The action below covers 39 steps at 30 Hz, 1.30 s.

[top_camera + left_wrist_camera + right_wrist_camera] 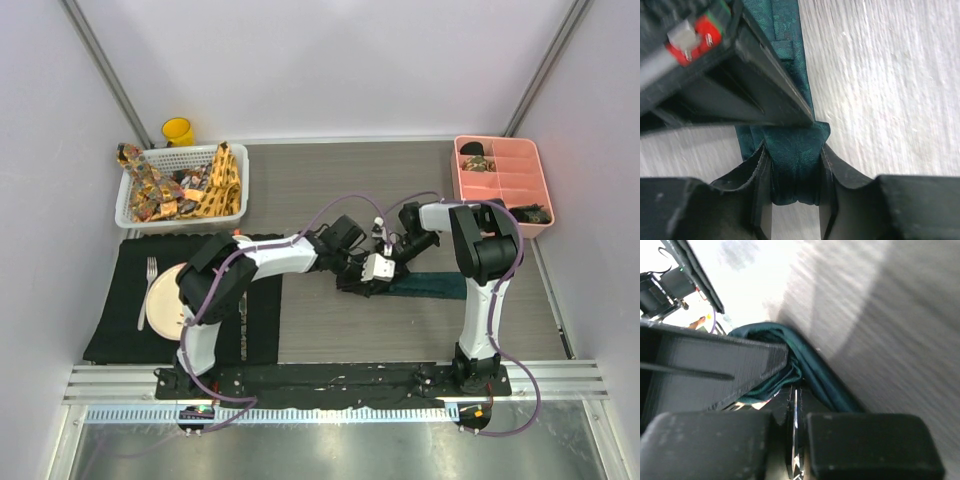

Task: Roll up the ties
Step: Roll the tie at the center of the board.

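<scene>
A plain dark teal tie (pixel 435 286) lies flat across the middle of the table, its left end gathered into a small roll. My left gripper (pixel 358 280) is shut on that roll. In the left wrist view the teal roll (pixel 790 165) is squeezed between the two fingers of the left gripper (pixel 794 150). My right gripper (pixel 387 266) meets it from the right. Its shut jaws (pixel 795 390) are empty, with a fold of the teal tie (pixel 810 367) just beyond their tips. Patterned yellow-orange ties (pixel 222 180) and brownish ties (pixel 150 190) lie in a white basket (pixel 128 212).
A pink divided tray (pixel 500 142) stands at the back right, holding small dark items. A yellow cup (pixel 178 131) sits behind the basket. At the left, a black placemat (pixel 115 335) carries a plate (pixel 165 300) and a fork (pixel 148 290).
</scene>
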Available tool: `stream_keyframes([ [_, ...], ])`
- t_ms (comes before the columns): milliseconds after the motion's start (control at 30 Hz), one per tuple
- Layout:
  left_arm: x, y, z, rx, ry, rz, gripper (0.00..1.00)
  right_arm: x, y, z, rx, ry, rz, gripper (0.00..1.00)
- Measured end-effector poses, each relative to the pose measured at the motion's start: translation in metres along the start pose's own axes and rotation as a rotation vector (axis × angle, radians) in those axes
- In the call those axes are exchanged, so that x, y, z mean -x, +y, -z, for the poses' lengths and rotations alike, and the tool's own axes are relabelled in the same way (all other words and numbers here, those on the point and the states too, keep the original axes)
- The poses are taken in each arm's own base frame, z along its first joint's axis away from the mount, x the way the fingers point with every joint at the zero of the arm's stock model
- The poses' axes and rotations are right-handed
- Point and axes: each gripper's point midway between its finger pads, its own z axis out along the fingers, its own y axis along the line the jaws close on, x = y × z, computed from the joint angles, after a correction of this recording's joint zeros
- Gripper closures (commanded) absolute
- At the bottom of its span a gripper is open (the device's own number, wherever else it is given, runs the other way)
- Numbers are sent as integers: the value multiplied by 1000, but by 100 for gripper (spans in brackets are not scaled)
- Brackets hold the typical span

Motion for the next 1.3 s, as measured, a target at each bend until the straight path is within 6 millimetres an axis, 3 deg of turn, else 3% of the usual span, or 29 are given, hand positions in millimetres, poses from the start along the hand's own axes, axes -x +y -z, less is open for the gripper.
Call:
stream_keyframes([
  [100, -6, -7, 6, 13, -15, 34, 83, -1, 7, 1, 36, 4, -5, 86],
  [267, -13, -20, 12, 17, -32, 74, 83, 5, 12, 9, 62, -27, -2, 86],
  [533, -13, -14, 13, 48, -58, 166, 75, 3, -7, 8, -24, -17, -22, 90],
  [900, -13, -8, 27, 127, -60, 287, 65, 10, -8, 7, -51, -20, -45, 90],
  [1067, -23, -5, 26, 161, -24, 310, 59, 12, -7, 7, -47, -22, -46, 90],
  [1167, -25, -5, 24, 171, -11, 317, 57, 12, -6, 7, -43, -22, -44, 87],
  [1300, -26, -4, 23, 176, -5, 324, 56, 13, -2, 7, -36, -17, -29, 66],
])
